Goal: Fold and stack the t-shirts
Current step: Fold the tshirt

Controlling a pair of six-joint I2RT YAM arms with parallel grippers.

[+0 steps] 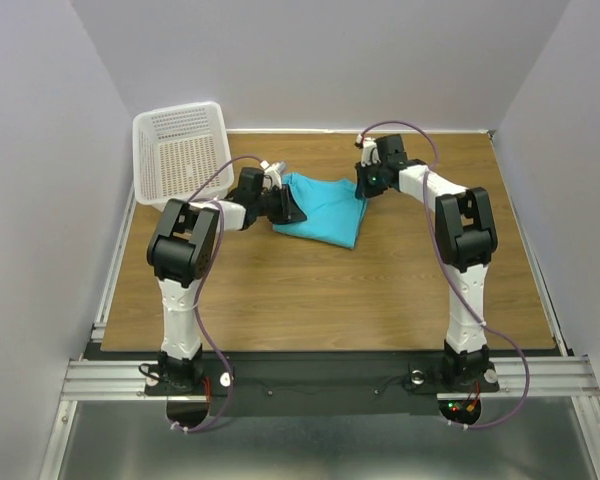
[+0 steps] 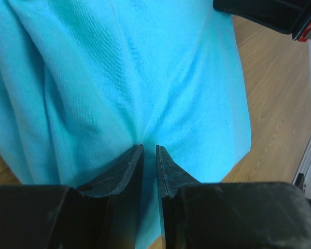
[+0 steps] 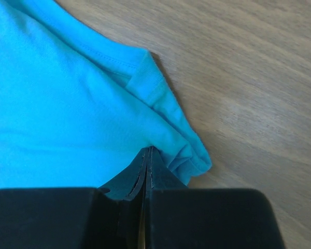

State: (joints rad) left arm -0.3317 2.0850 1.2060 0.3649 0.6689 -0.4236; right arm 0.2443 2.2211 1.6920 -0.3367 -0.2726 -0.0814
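The turquoise t-shirt (image 1: 325, 208) lies bunched on the wooden table (image 1: 330, 290) between my two grippers. My left gripper (image 1: 285, 205) is at its left edge. In the left wrist view its jaws (image 2: 150, 147) stand nearly closed with a fold of shirt (image 2: 119, 78) pinched between them, and creases run to the tips. My right gripper (image 1: 363, 190) is at the shirt's right edge. In the right wrist view its jaws (image 3: 149, 149) are pressed together on the cloth (image 3: 57, 104), beside a hemmed, bunched corner (image 3: 189, 153). The collar and buttons are hidden.
A white plastic basket (image 1: 180, 150) stands tilted at the table's back left corner, just behind the left arm. Grey walls close in the left, back and right sides. The right arm's gripper body (image 2: 264, 13) shows at the top right of the left wrist view.
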